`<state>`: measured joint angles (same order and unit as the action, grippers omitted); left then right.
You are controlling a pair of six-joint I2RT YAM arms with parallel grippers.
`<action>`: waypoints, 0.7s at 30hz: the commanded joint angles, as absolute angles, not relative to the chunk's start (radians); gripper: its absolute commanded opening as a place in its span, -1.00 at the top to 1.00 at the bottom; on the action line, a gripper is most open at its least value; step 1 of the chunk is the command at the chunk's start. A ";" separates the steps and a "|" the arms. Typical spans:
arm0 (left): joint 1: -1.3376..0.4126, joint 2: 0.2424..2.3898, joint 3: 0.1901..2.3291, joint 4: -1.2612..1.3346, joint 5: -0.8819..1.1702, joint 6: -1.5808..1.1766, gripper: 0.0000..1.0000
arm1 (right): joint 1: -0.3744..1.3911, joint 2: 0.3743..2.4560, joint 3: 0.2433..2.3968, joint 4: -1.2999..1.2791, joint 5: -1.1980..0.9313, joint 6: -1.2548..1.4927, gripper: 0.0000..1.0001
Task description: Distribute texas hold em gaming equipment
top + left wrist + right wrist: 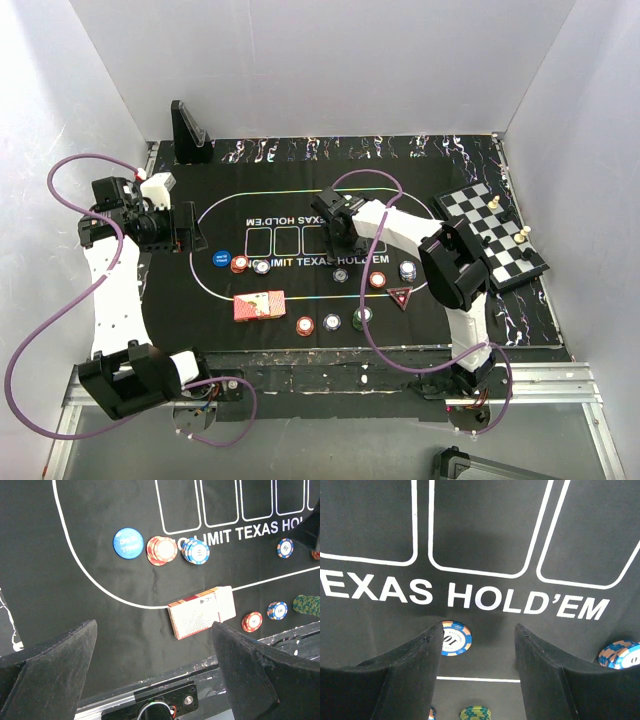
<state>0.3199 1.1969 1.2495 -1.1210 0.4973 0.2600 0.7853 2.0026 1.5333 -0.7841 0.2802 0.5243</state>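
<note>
Chips (331,323) lie scattered over the mat (300,215) at mid-bench. A blue disc (128,543), a red stack (161,550) and a blue-white stack (196,551) sit in a row on the side toward the left edge. More stacks lie along the near edge and a single near the middle. The deck (258,305) is face down by the near edge, on the mat's white line. The marker (402,296) lies near-right of centre. The chessboard (495,235) sits at the right edge, apart from all this.

Right tool (479,630) is over the middle of the mat with its jaws apart and nothing held. It sits just near of the "HOLD'EM" lettering. The 10 chip (455,638) lies flat between the jaws, partly hidden behind one finger (395,680). I cannot tell whether the finger touches it.

Left tool (154,626) is by the left edge of the bench (330,150). Its jaws are spread wide and empty, and its camera looks toward the deck.

Judged step: chip handling by the right arm, with this chip either being lined up for a pick or just set down. The frames do not settle which. The cards appear undealt, since the outlined boxes on the mat hold nothing.

Next move, if it is a pick: centre the jaws on the chip, drop to the mat and close across its rim. The chip is thin and flat, so it will likely slide or tip if one finger lands first.
</note>
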 commanded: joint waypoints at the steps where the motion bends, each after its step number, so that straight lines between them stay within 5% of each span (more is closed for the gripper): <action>1: 0.327 1.190 1.256 -1.111 0.495 0.272 -0.99 | 0.785 1.999 1.548 -0.762 0.252 0.545 -0.28; 21: 0.327 1.178 1.252 -1.117 0.482 0.284 -0.99 | 0.825 2.074 1.460 -0.653 0.184 0.568 0.08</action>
<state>0.3199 1.2007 1.2495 -1.1213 0.4835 0.2699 0.7998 2.0514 1.5078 -0.6903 0.2062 0.5468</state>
